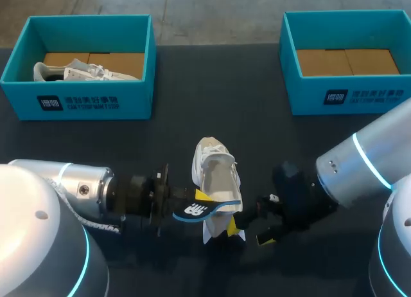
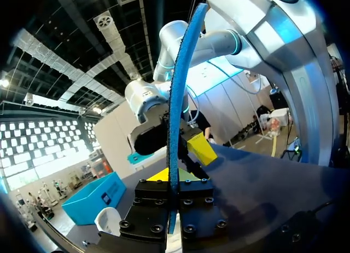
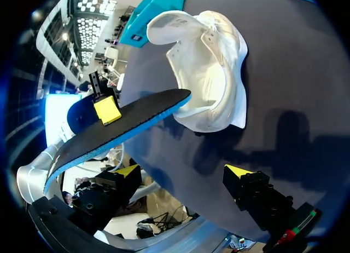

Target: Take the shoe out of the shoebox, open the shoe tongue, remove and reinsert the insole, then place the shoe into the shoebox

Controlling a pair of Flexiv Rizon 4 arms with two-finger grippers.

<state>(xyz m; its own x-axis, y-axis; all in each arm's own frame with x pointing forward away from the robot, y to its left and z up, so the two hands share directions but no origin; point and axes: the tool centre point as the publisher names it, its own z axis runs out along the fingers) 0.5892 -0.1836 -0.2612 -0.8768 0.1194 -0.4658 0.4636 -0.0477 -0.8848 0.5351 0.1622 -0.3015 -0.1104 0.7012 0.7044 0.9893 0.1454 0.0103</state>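
Left fingers (image 1: 204,195) pinch a thin blue insole (image 1: 209,209). Right fingers (image 3: 236,171) spread wide near a white cloth shoe (image 1: 215,168) on the dark desk (image 1: 257,136).

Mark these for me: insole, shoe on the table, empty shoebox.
insole (image 3: 136,115), right wrist view, on its dark top face, about mid-length.
shoe (image 1: 215,168), head view, on the white upper.
empty shoebox (image 1: 308,94), head view, on the front wall.

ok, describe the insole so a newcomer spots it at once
On the dark table, front middle, lies a white shoe. At its near end the left gripper pinches the insole: a thin curved sheet, black with a bright blue edge, unlike the all-white shoe.
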